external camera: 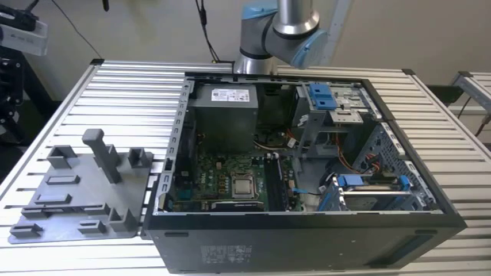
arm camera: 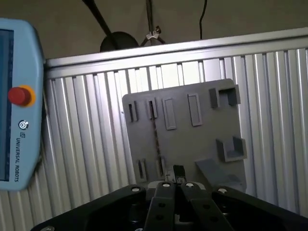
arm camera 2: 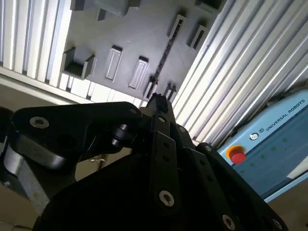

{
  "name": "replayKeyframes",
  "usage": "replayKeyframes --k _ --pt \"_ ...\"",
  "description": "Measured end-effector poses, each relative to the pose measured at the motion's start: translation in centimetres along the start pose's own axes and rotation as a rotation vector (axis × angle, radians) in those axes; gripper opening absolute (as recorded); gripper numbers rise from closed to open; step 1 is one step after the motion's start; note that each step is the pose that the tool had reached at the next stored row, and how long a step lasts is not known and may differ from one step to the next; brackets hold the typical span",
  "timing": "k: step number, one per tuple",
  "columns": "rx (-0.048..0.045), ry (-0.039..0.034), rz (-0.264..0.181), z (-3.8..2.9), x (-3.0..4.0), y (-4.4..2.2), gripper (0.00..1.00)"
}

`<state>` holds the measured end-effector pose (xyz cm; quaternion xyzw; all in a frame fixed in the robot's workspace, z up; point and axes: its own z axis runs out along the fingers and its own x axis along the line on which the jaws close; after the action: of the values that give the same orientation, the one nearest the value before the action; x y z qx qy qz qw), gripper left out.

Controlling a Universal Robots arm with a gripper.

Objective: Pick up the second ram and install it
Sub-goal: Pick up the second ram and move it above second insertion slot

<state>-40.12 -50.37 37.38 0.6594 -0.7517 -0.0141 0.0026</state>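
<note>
Gripper (arm camera 2: 156,102) clamping thin, edge-on second ram (arm camera 2: 162,62)

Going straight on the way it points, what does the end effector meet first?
Likely the grey fixture plate, at or beside the second ram standing on edge in it; the end effector aims there, depth unclear.

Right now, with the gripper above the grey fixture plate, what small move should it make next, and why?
Probably a straight descent toward the second ram. In both wrist views the gripper hangs above the fixture plate, clear of it. The stick stands on edge in the plate's slots, not yet picked up, and lies roughly in line with the gripper.
</note>
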Motion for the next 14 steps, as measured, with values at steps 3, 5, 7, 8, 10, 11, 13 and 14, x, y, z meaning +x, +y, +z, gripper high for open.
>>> replayKeyframes --k 3,5,7,8,10,11,13,14 --pt "-0.0001 0.0001 -0.004 0.0 0.0 0.0 0.11" --pt "-0.0001 0.0002 -0.007 0.0 0.0 0.0 0.11" --pt "-0.0001 0.0002 -0.01 0.0 0.0 0.0 0.11" --pt "-0.0001 0.0003 -0.011 0.0 0.0 0.0 0.11" --pt "-0.0002 0.0003 -0.014 0.0 0.0 0.0 0.11" --pt "-0.0002 0.0004 -0.015 0.0 0.0 0.0 0.11" --pt "-0.0002 0.0005 -0.018 0.0 0.0 0.0 0.11" --pt "-0.0003 0.0005 -0.02 0.0 0.0 0.0 0.11"
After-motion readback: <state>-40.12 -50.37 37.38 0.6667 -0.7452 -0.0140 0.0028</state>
